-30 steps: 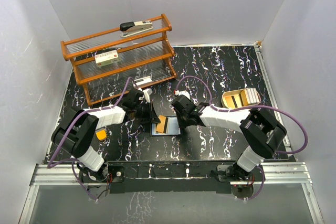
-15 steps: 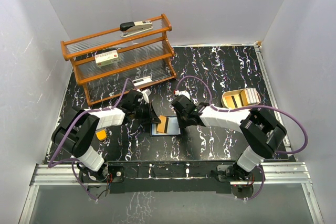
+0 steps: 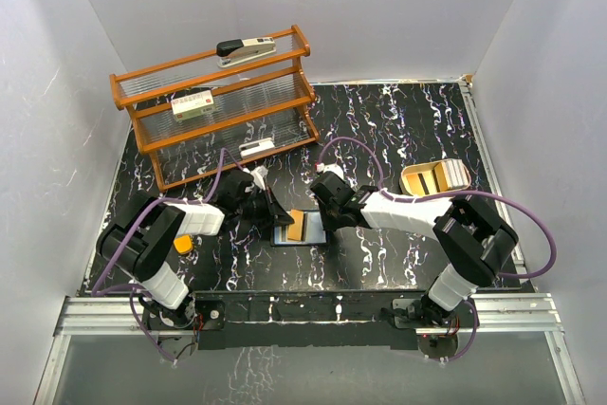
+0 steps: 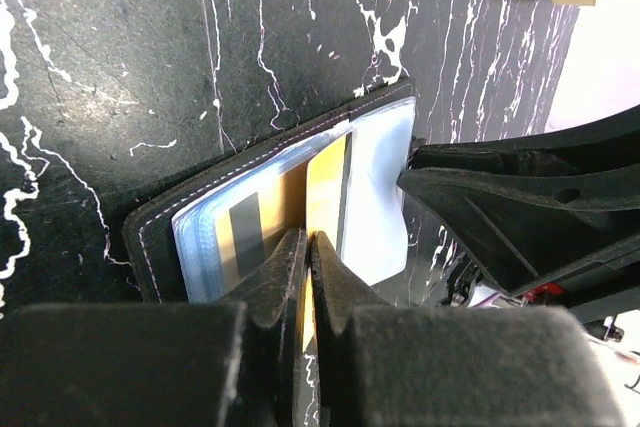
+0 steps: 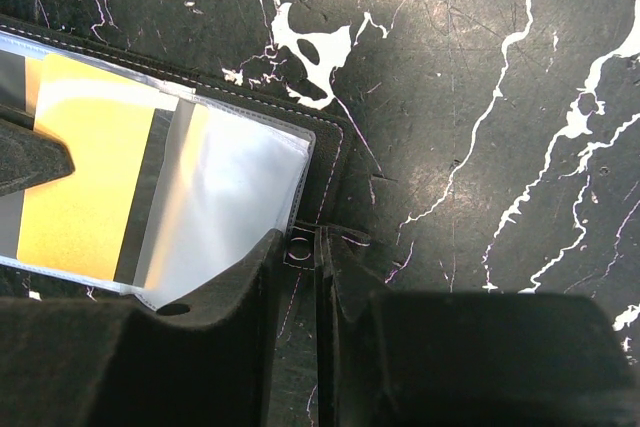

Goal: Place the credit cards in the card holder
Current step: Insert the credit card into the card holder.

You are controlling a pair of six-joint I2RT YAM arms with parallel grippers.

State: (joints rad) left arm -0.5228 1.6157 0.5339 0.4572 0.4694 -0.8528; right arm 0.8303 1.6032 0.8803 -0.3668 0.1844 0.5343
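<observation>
The black card holder (image 4: pixel 160 222) lies open on the table (image 3: pixel 313 235), its bluish lining up. An orange credit card (image 4: pixel 325 182) stands on edge over the lining, and my left gripper (image 4: pixel 308 242) is shut on its near end. In the right wrist view that card (image 5: pixel 85 172) reaches partly under a clear pocket (image 5: pixel 235 207). Another card with a grey stripe (image 4: pixel 245 232) sits in a pocket beside it. My right gripper (image 5: pixel 318 247) is pinched on the holder's snap tab at its right edge (image 3: pixel 327 220). From above, the held card (image 3: pixel 297 225) lies between both grippers.
A wooden rack (image 3: pixel 223 111) stands at the back left with a stapler (image 3: pixel 247 47) on top and a white box (image 3: pixel 193 103) on a shelf. A tan tray (image 3: pixel 434 179) sits at the right. A small orange block (image 3: pixel 182 244) lies by the left arm.
My left wrist has turned a little, still holding the orange card almost in place over the holder. The right gripper has stayed on the holder's edge.
</observation>
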